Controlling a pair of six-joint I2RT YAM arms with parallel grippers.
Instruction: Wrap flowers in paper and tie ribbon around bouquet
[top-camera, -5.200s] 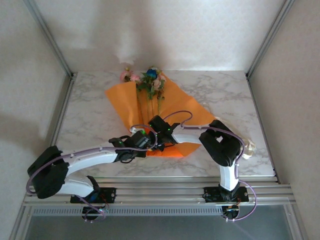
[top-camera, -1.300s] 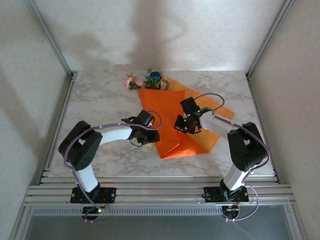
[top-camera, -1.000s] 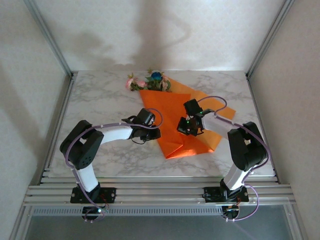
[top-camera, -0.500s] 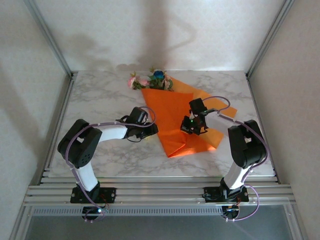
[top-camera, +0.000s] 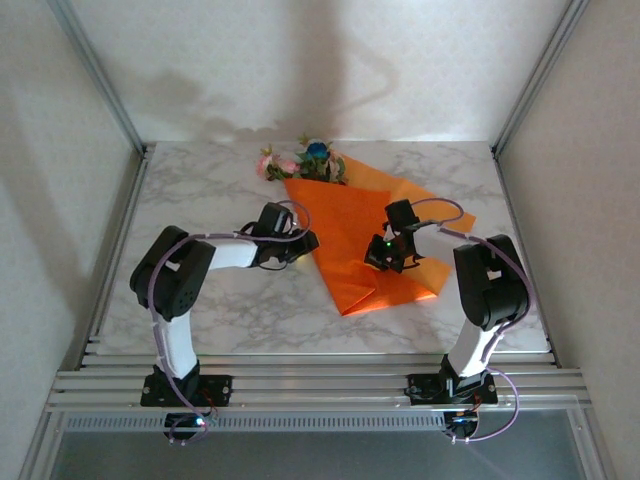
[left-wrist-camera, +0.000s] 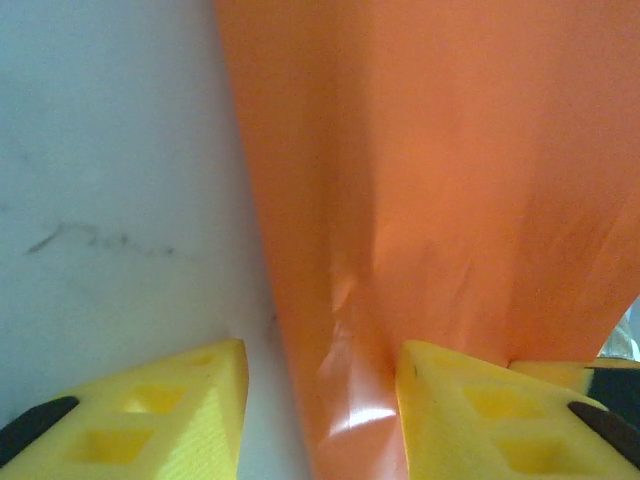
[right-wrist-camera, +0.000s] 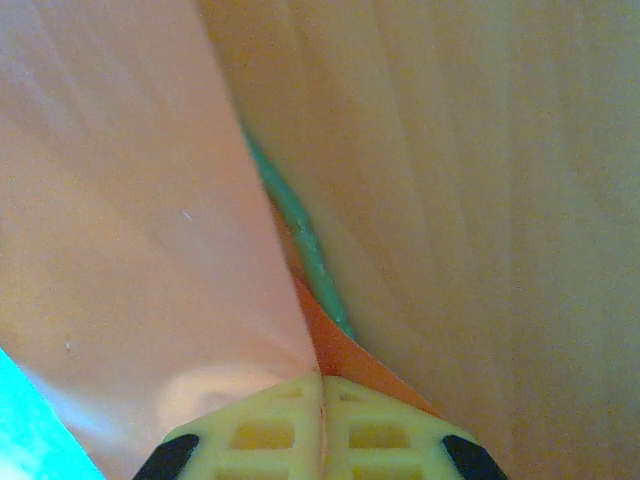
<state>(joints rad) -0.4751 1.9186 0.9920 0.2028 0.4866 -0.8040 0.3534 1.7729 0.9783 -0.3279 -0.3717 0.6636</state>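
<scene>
Pinching paper (right-wrist-camera: 140, 200) fold: right pincer (right-wrist-camera: 322, 388); left pincer (left-wrist-camera: 320, 365) straddling edge

No writing could be read.
The paper (top-camera: 345, 225), the marbled table (top-camera: 200, 190) and the arm casings (top-camera: 228, 253) bore no letters, numbers, labels or brand marks that were legible in any view.

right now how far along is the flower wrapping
Done: the paper is folded over the flowers, blooms poking out at the far end. In hand: the right gripper is shut on a paper fold beside a green stem; the left gripper is open astride the paper's edge. Left: finishing the wrap and tying the ribbon.
</scene>
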